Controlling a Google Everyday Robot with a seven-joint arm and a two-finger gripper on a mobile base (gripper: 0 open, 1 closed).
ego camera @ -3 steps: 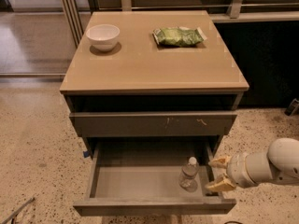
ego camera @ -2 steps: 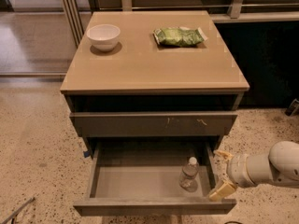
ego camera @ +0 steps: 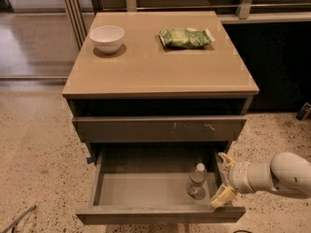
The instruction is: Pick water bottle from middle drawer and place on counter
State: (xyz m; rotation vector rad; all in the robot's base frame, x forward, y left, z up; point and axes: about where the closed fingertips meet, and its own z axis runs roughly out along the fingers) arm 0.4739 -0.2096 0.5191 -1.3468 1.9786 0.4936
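Nearest the camera, the middle drawer (ego camera: 141,189) stands pulled out of the cabinet, its plain front panel at the bottom edge of the view and its grey floor bare on the left side. The water bottle (ego camera: 197,181) stands upright on that floor in the right front part of the drawer, white cap on top, close to the right wall. The gripper (ego camera: 219,178) reaches in from the right at the end of a white arm (ego camera: 274,174), over the drawer's right wall. Its pale fingers (ego camera: 222,197) are spread wide apart and grasp nothing: one points toward the back of the drawer, the other toward the front corner. The bottle is just to the left of the fingertips, apart from both and not between them.

Behind the open drawer sits a closed drawer front (ego camera: 160,129) with small pale scratches, with a dark gap above it. On top lies the tan surface (ego camera: 155,67), carrying a white bowl (ego camera: 107,37) at its far left and a green packet (ego camera: 186,38) at its far right, well apart from each other. Speckled floor (ego camera: 39,154) surrounds the cabinet
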